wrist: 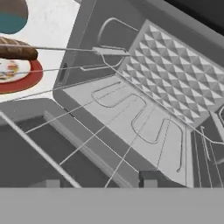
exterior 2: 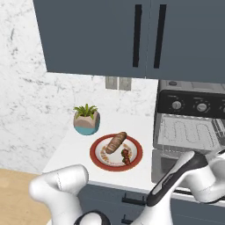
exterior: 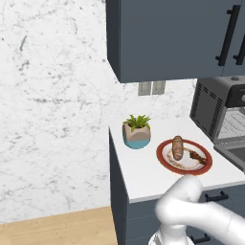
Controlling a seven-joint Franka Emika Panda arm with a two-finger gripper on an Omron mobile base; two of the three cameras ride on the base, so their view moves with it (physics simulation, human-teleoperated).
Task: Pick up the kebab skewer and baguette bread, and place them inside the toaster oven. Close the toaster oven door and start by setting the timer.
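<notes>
Two small dark tips of my jaws [wrist: 100, 181] stand apart at the bottom of the hand view, spread wide with nothing between them. They hang right over the toaster oven door [exterior 2: 165, 165], which lies folded down and open. The door is a dark frame with a see-through pane. Just past it I see the wire rack [wrist: 144, 118] inside the toaster oven [exterior 2: 189, 127], with thin silver bars over a pale grey tray. The oven is a boxy dark grey thing with slots on its side and a black strip on top of its front with round knobs [exterior 2: 176, 105].

To the left of the oven, on the white worktop [exterior: 143, 177], sits a round plate [exterior 2: 99, 160] with a red rim and a white middle. Both foods lie on it. The baguette bread [exterior 2: 116, 142] is a short, fat, tan-brown loaf on the far side of the plate. The kebab skewer [exterior 2: 125, 154] is a thin little stick of dark red-brown chunks. It lies just beside the loaf, on the side nearer the oven. The two sit close, but I cannot tell if they touch.

Farther back on the worktop is a small green plant [exterior: 137, 130] in a tan and teal pot. Behind it is a white marble wall [exterior: 52, 95], and dark blue-grey cupboards [exterior 2: 101, 35] with black bar handles hang above.
</notes>
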